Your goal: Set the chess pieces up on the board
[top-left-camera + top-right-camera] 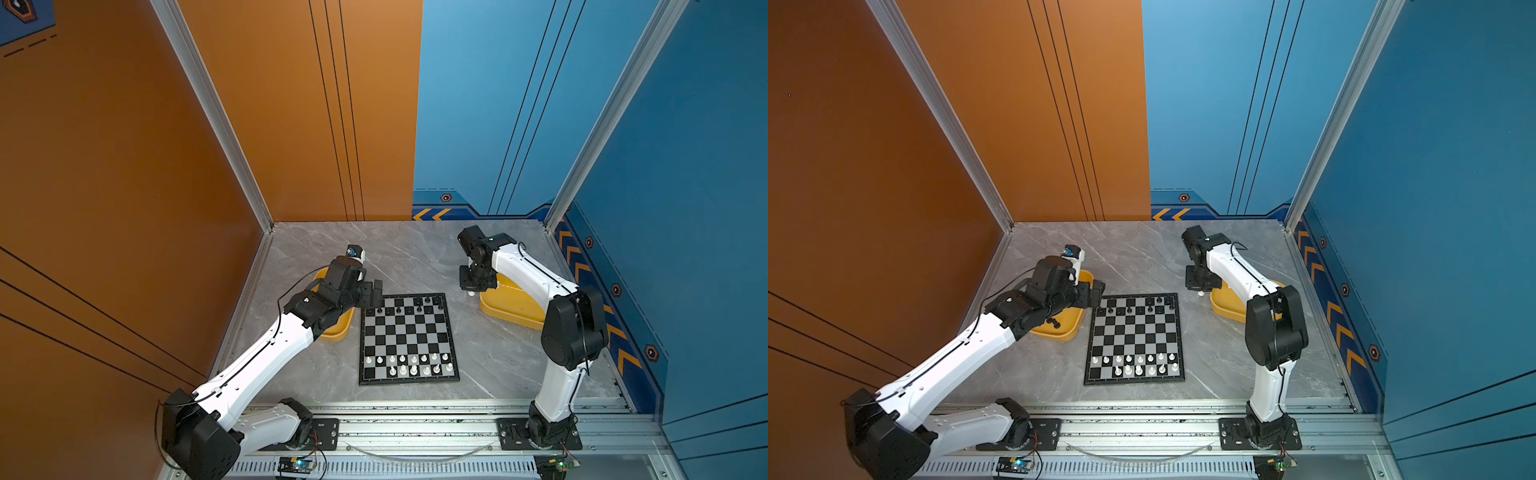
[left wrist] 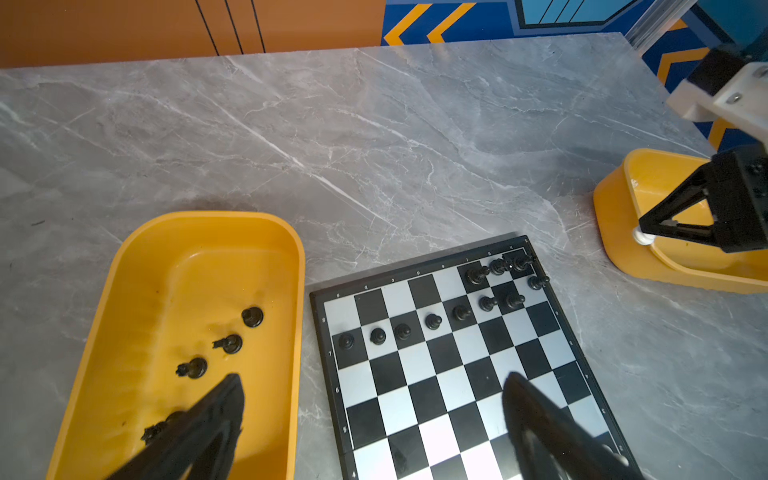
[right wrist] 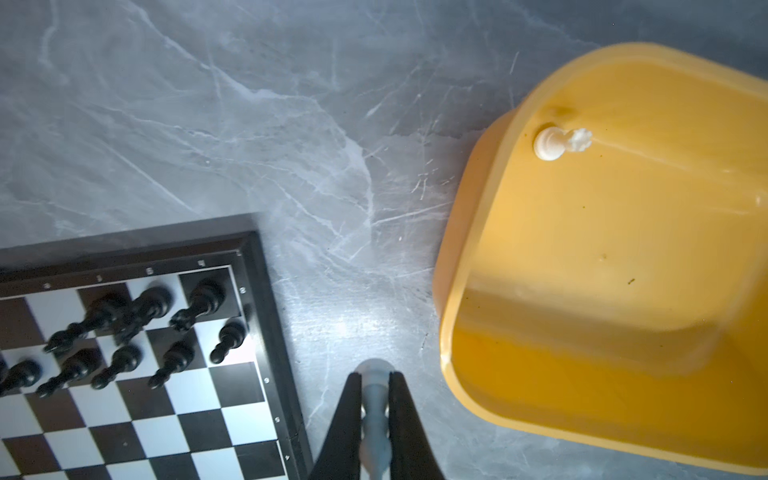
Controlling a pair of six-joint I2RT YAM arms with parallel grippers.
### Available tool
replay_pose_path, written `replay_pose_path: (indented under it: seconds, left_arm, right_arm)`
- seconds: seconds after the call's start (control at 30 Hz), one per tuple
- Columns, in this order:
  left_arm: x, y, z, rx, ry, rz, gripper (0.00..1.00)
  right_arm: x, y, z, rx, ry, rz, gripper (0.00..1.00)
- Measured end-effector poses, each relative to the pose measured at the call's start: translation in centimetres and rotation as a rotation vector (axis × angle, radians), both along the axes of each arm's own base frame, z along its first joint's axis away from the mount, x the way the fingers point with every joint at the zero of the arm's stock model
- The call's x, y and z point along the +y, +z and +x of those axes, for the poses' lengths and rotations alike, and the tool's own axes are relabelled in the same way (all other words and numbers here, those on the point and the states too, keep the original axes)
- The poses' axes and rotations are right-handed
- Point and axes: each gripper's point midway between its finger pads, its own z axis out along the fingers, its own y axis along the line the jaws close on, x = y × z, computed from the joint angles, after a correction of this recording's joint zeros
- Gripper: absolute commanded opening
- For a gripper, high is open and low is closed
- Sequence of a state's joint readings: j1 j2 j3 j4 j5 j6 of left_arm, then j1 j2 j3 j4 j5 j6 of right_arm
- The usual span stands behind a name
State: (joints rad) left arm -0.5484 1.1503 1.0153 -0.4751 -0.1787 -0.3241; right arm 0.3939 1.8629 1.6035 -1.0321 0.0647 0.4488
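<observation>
Near rows of the board (image 1: pixel 407 336): white chessmen (image 1: pixel 413 370) stand on the two ranks closest to the arm bases. The pawn row looks full. The back row appears short, with the two squares at the left arm's corner bare. Middle rows are vacant.

Far rows: black chessmen (image 2: pixel 402 331). The pawn row is filled, with only about three pieces behind it, on the right arm's side.

Left gripper (image 2: pixel 374 377): jaws spread wide, nothing between them. It is above the gap between the board and the left yellow tray (image 2: pixel 300 291), where spare black pieces (image 2: pixel 228 344) lie.

Right gripper (image 3: pixel 376 378): clenched on a white piece (image 3: pixel 376 432), gripped along its stem, round end poking past the tips; type not resolvable. It hangs over bare table (image 3: pixel 208 124) between the board's far corner and the right yellow tray (image 3: pixel 457 257), touching neither. One more white piece (image 3: pixel 559 143) stands upright in that tray.

Step judged: deliver the held piece to a bare back-row square. Travel high over the standing ranks, descend vertically beside the neighbouring piece, and let go only once the piece is seated. The target square sits diagonally across the board from the pincer, well apart.
</observation>
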Motion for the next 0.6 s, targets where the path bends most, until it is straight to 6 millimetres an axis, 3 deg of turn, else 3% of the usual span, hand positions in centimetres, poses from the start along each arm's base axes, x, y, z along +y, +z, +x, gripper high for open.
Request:
replay_pose_path:
  seconds: [0.17,0.4,0.6]
  left_arm:
    - [1.2,-0.8,-0.5,0.014,0.034,-0.003,0.98]
    - [4.1,-2.4,-1.8,0.048,0.108,-0.034,0.98]
    - [5.6,-1.9,-3.0,0.047,0.131,-0.063,0.98]
  right_arm:
    - [4.9,2.1,-2.1,-0.042,0.103,0.04,0.07]
    - [13.4,2.7,-8.1,-0.044,0.29,0.078,0.08]
    - [17.3,2.8,-12.8,-0.039,0.382,0.092,0.08]
